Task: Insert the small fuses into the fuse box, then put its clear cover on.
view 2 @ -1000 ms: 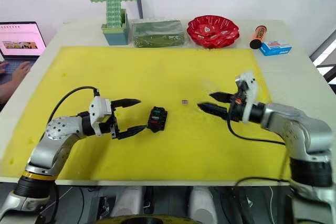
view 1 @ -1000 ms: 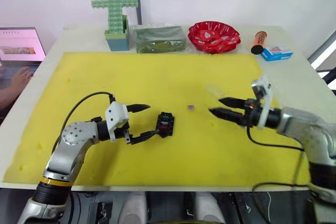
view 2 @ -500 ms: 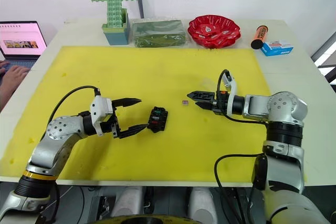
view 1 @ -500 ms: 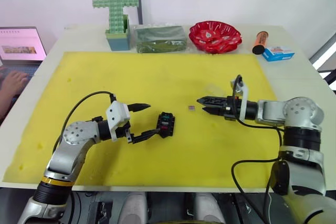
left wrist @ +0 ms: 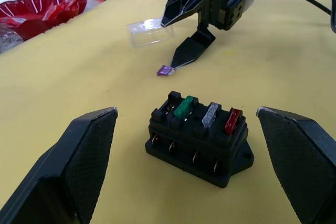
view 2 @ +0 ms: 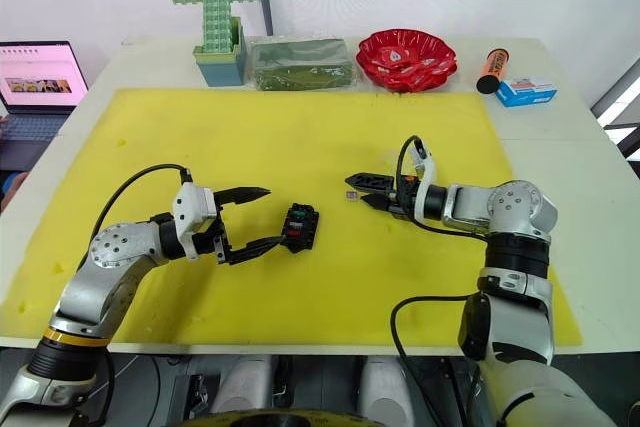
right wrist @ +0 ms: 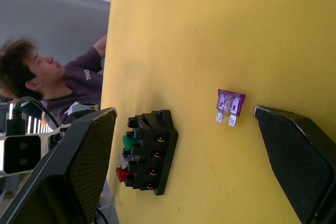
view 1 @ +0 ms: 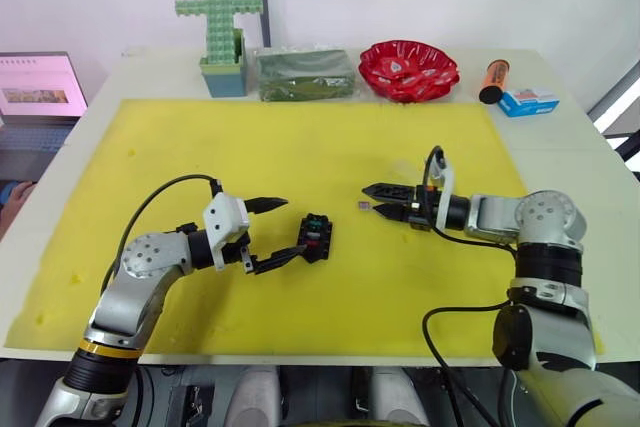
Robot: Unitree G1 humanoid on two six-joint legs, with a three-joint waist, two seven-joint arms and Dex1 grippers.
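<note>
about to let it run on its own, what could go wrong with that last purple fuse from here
The purple fuse lies flat on the soft yellow mat, so the open right gripper might press it into the foam or flick it away.

The clear cover sits just behind that gripper and could get knocked.

The fuse box stands just beyond the open fingers of the left gripper, ungripped, so it may shift when the fuse is pushed in.

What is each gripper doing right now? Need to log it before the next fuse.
Left gripper: open, empty, beside the fuse box.
Right gripper: open, empty, straddling the purple fuse.
</note>
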